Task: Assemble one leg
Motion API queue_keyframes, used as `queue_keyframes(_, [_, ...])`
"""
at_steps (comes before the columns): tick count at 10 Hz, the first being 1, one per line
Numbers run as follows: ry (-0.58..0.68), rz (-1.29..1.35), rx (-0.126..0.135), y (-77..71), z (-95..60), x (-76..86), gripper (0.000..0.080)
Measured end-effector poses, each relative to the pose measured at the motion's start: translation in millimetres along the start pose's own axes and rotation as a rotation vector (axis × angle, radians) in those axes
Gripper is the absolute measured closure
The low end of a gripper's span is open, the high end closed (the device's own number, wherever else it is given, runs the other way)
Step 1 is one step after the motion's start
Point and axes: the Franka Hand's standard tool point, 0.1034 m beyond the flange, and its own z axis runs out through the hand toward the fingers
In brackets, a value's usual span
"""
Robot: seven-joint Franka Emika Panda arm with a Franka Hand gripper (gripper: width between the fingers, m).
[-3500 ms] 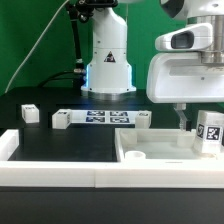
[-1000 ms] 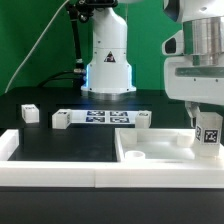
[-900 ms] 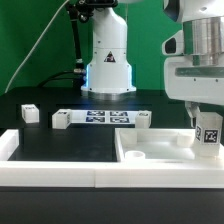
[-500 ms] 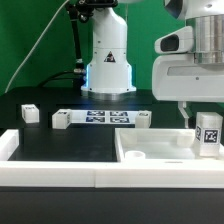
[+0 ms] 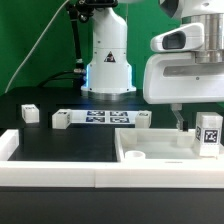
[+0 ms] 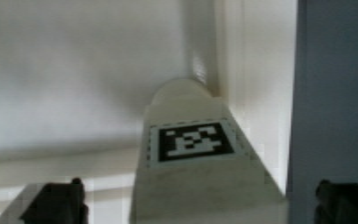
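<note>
Leg (image 5: 209, 135): upright, tag facing the camera, at the exterior view's right edge, inside the white tray-like panel (image 5: 140, 150).

Gripper (image 5: 195, 122): over the leg's top, released. In the wrist view its dark fingertips (image 6: 55, 200) flank the post with gaps on both sides. The exterior view shows only one finger.

Marker board (image 5: 100, 118): mid-frame on the black table (image 5: 60, 140).

Small white blocks: one at each end of the board (image 5: 61, 120) (image 5: 143, 120), and one further left (image 5: 29, 113).

Robot base (image 5: 108, 60): behind.

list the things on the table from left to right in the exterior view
first white block → second white block → marker board → third white block → leg, upright
</note>
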Motion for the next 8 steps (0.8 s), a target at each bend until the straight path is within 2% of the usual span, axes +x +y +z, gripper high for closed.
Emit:
queue_keyframes(1, [0.0, -0.061, -0.004, 0.9, 0.2, 0.0, 0.015])
queue_keyframes(3, [0.0, -0.048, -0.004, 0.9, 0.4, -0.1, 0.0413])
queue_keyframes(4, [0.0, -0.048, -0.004, 0.9, 0.3, -0.1, 0.0511])
queue_keyframes(8, [0.0, 0.044, -0.002, 0.8, 0.7, 0.1, 0.0509])
